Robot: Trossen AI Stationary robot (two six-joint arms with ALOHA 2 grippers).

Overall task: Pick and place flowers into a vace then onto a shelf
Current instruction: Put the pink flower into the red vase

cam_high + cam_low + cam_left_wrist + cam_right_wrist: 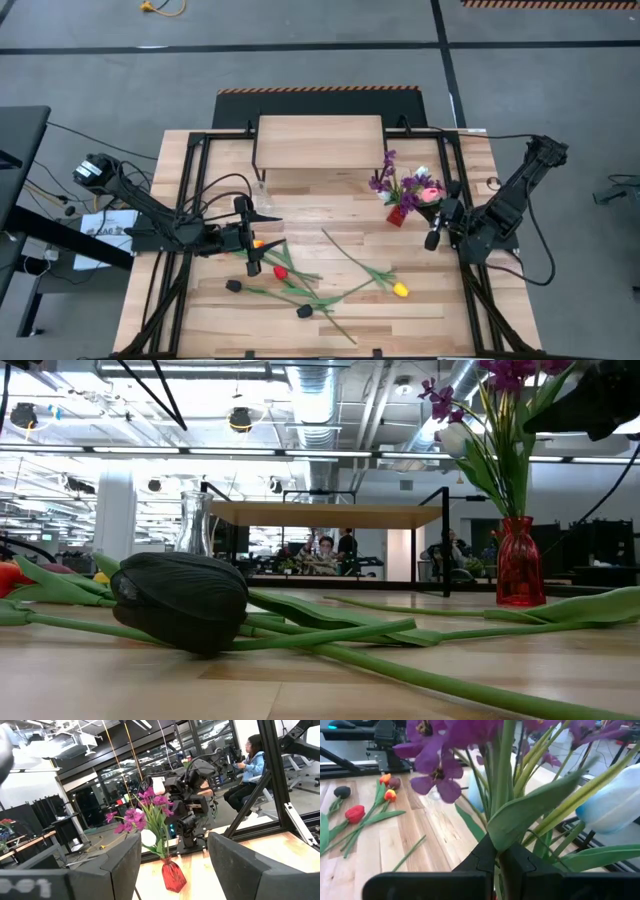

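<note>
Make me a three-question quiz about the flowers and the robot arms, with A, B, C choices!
1. Where is the red vase?
A. on the shelf
B. on the table, beside the right gripper
C. on the floor

2. What colour is the flower head lying nearest in the low view?
A. black
B. white
C. pink

3. What is the right gripper doing?
A. resting open on the table
B. holding a glass vase
C. shut on a green stem

Answers:
1 B, it stands on the table below the shelf.
2 A, the black tulip fills the foreground.
3 C, its fingers pinch a stem in the bouquet.
</note>
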